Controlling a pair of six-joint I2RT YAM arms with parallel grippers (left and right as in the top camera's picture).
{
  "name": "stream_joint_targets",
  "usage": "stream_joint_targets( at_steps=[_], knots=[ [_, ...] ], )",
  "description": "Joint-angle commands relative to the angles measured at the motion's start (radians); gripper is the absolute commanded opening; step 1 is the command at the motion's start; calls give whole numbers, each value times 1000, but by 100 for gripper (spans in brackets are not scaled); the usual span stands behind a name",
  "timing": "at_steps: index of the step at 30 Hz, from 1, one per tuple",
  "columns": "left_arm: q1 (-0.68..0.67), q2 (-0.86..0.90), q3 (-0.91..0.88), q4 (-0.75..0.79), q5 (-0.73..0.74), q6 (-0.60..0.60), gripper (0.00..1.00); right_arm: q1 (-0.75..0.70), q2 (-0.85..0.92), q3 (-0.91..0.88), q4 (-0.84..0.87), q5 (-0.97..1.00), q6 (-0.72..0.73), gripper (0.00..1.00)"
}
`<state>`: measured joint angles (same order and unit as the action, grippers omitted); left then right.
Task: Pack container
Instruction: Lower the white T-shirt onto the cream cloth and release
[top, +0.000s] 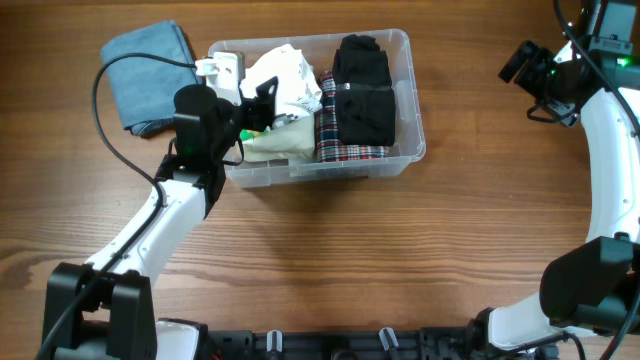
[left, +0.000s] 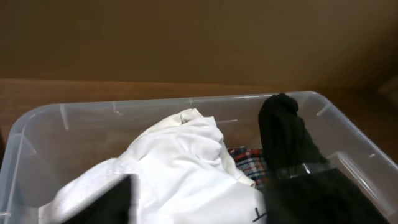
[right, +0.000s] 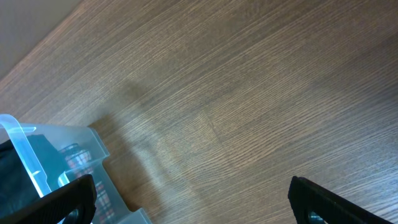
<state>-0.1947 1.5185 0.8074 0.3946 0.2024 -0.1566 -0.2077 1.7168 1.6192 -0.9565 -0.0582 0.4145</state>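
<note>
The clear plastic container (top: 322, 170) stands at the back middle of the table. It holds a white cloth (top: 292, 80) on the left, a plaid cloth (top: 348, 152) in the middle and a black garment (top: 362, 90) on the right. My left gripper (top: 258, 105) is over the container's left part, its fingers apart with the white cloth (left: 186, 162) between them. The left wrist view also shows the container's far wall (left: 124, 106), the black garment (left: 286, 137) and the plaid cloth (left: 249, 162). My right gripper (top: 515, 62) is open and empty, far to the right of the container.
A folded blue cloth (top: 150, 70) lies on the table left of the container. My left arm's white and grey wrist camera is over the container's back left corner. The right wrist view shows bare wood and the container's corner (right: 93, 149).
</note>
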Motion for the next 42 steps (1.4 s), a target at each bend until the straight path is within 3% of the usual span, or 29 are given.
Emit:
stream_joint_targets(
  at_steps=[1,2,5,11,15,33,42],
  knots=[
    [-7,-11,18,3,-8,-42,9,1,14,9,2,17,7,100],
    [-11,-11,18,1,-10,-42,4,1,14,9,3,17,7,100],
    [-24,-11,50,-77,-9,-61,4,1,14,9,3,17,7,100],
    [-33,-2,365,-575,-16,-21,4,1,14,9,3,17,7,100],
    [-32,11,537,-734,-29,-3,4,1,14,9,3,17,8,100],
    [-122,320,583,-668,-63,45,4,1,14,9,3,17,7,100],
    [-134,476,583,-710,-107,45,4,1,14,9,3,17,7,100]
  ],
)
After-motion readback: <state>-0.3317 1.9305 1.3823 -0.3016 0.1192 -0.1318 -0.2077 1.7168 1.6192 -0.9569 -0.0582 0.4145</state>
